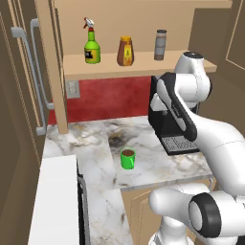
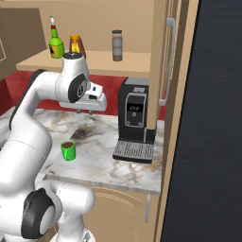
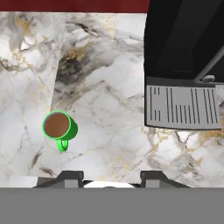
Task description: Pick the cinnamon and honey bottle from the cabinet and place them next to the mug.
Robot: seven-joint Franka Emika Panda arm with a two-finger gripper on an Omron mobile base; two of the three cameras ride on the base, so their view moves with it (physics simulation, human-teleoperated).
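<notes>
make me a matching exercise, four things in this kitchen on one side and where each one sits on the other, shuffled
Things:
1. green spray bottle
2. honey bottle
3. cinnamon shaker
4. green mug

Places:
A. middle of the three on the cabinet shelf
B. on the marble counter, left of the coffee machine
C. shelf end nearest the coffee machine
D. shelf end nearest the cabinet's side panel

Pairs: 1-D, 2-A, 3-C, 4-B

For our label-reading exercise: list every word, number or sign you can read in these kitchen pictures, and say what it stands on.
None can be read.
Green spray bottle: dark label, blurred.
Honey bottle: label, too small.
Coffee machine: small display panel, marks too blurred.
Cinnamon and mug: no visible text.
</notes>
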